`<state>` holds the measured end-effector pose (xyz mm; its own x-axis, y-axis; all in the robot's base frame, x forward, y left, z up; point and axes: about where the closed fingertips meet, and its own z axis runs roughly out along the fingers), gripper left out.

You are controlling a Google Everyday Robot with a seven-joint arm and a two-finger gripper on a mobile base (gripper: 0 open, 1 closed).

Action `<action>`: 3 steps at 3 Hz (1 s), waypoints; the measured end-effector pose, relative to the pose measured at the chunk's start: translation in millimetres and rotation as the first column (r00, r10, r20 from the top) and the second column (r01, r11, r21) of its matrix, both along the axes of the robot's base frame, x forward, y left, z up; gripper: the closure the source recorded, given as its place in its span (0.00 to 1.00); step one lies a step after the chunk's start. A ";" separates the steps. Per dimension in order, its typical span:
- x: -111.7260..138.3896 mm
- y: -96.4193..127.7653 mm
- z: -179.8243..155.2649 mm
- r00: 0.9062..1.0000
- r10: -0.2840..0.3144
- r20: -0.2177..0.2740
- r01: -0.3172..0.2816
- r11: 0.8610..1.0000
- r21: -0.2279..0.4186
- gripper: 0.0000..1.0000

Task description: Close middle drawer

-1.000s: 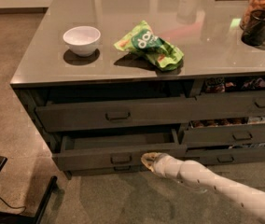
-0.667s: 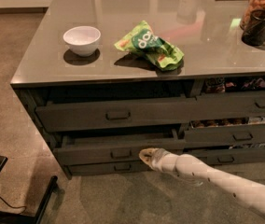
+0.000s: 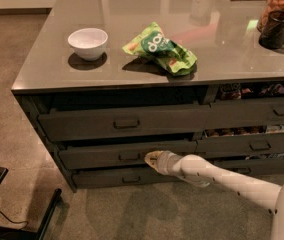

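Gripper (image 3: 152,159), shut, bears on middle drawer (image 3: 92,159) right of its pull (image 3: 128,157); off-centre push may skew and jam it ajar

My hand (image 3: 152,159) is a small, tan, rounded tip, set against the front of the middle drawer (image 3: 107,156). Behind it is a short grey cuff, then my arm (image 3: 222,176), a smooth white tube with a few small dark specks, widening into a bulky pale shell at the lower right.
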<state>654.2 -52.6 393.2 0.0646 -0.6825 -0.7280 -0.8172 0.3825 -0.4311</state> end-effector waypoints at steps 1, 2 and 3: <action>0.0 0.0 0.0 1.000 0.000 0.000 0.000 1.000 0.000 1.00; -21.1 -3.3 5.6 0.999 0.010 -0.048 -0.010 1.000 0.004 1.00; -53.4 -7.2 21.0 0.990 0.038 -0.133 -0.035 0.999 0.024 1.00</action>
